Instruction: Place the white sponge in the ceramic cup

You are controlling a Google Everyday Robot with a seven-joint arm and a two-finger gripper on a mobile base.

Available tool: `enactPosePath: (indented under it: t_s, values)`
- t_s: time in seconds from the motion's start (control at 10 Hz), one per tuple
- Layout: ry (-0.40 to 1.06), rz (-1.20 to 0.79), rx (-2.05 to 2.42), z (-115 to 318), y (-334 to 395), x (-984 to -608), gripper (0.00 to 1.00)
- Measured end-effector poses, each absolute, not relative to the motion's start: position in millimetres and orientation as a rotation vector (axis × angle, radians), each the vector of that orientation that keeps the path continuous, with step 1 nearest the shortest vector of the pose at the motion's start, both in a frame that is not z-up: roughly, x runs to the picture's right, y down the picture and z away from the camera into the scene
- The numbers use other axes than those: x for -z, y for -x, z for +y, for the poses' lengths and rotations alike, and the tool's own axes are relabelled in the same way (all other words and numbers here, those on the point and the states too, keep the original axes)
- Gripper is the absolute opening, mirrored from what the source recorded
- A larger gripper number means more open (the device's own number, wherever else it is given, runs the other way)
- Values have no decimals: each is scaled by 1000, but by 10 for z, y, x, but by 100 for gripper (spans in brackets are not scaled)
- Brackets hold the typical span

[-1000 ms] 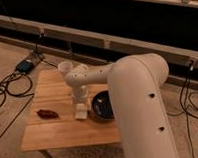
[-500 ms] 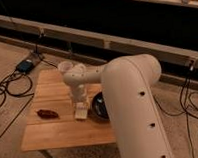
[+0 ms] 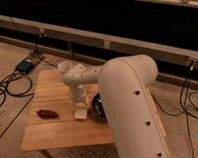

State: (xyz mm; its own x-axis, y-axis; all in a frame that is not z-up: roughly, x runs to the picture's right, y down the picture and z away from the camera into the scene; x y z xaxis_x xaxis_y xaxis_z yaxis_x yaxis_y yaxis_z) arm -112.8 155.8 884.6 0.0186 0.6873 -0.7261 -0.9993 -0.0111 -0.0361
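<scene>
On your left, the dark reddish-brown object (image 3: 47, 114) lies on the wooden table (image 3: 50, 137). Next comes the white sponge (image 3: 80, 114), right under the gripper (image 3: 78, 101); you can't tell if it's gripping. Just right is the dark round bowl (image 3: 97, 107), half hidden by the arm (image 3: 128, 92).

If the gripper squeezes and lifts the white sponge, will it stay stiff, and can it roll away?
The white sponge looks like a small flat-sided block, so it probably will not roll. Being sponge, it likely is light and gives somewhat under pressure. The gripper is right above it, beside the dark bowl.
</scene>
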Motion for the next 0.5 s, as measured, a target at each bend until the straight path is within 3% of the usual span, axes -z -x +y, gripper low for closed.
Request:
enactPosePath:
  t_s: [0.3,0.5]
  values:
    - [661,598,-1487,1488,1130,-8830,12]
    - [653,590,-1493,1421,1113,-8786,0]
